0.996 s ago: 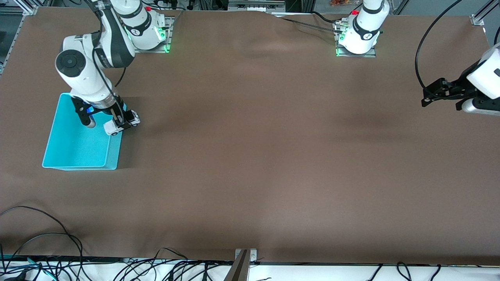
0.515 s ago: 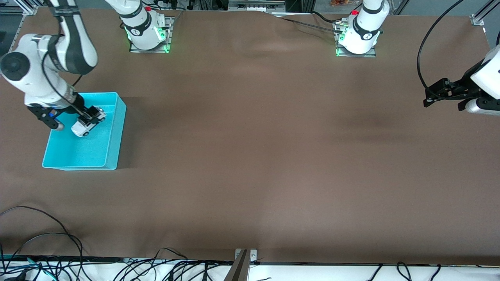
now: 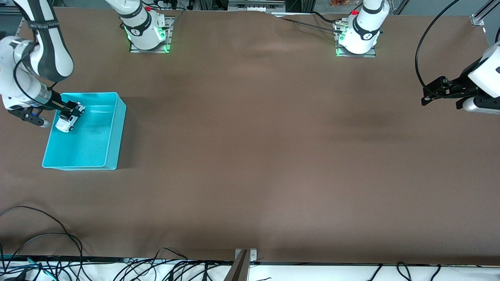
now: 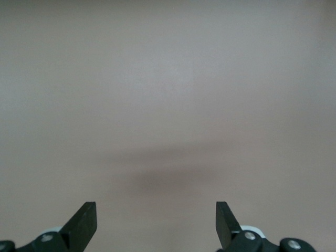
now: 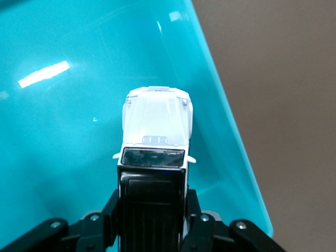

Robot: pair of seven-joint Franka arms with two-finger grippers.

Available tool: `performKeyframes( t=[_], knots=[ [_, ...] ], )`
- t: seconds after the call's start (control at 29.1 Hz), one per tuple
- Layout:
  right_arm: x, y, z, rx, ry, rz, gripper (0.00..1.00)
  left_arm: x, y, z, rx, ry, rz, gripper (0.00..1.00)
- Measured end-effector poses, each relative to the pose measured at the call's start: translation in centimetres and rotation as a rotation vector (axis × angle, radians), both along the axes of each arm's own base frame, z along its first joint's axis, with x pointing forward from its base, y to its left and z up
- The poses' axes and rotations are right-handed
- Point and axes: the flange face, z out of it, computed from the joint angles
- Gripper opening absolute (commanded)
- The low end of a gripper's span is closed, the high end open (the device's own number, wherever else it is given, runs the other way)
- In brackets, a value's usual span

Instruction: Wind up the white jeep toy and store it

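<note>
Front view shows our right gripper [image 3: 69,112] positioned over the turquoise bin [image 3: 113,134], at the bin's edge toward the right arm's end of the table. Its fingers are pinched on the white jeep toy [image 3: 67,120], which we hold clear of the bin floor. The jeep sits tilted in the grip, its nose pointing down toward the bin's interior.

Right wrist view confirms the grip. We see the white jeep toy [image 5: 155,137] from above and from its rear: white hood, dark window band, black rear roof. The black fingers [image 5: 195,215] press against both flanks of the black rear section. The turquoise bin [image 5: 63,157] fills most of this view beneath the toy, and its rim runs diagonally just beside the jeep, with brown table [image 5: 283,105] past the rim. Bright reflections lie on the bin floor.

Our left gripper [image 3: 431,93] hangs over bare table at the left arm's end, well apart from the bin; this arm waits. Left wrist view shows the left gripper [image 4: 156,226] with its two fingertips [image 4: 84,220] spread wide apart, nothing between them, and only plain brown table [image 4: 168,79] with a faint shadow below.
</note>
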Motion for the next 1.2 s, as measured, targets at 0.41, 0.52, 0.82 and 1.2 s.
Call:
performKeyframes(
  t=[0.41, 0.52, 0.82, 1.2],
  knots=[
    [-0.6, 0.2, -5.3, 0.003, 0.079, 0.01, 0.0, -0.1, 0.2, 1.0, 0.0, -0.01, 0.008, 1.0],
    [-0.8, 0.2, -6.3, 0.006, 0.093, 0.027, 0.0, 0.0, 0.2, 1.1, 0.0, -0.012, 0.008, 1.0],
    [-0.9, -0.2, -7.5, 0.006, 0.092, 0.056, 1.0, 0.0, 0.2, 1.4, 0.0, -0.019, 0.01, 1.0],
    [-0.4, 0.3, -5.9, 0.013, 0.096, 0.061, 1.0, 0.1, 0.2, 1.7, 0.0, -0.025, 0.009, 1.0]
  ],
)
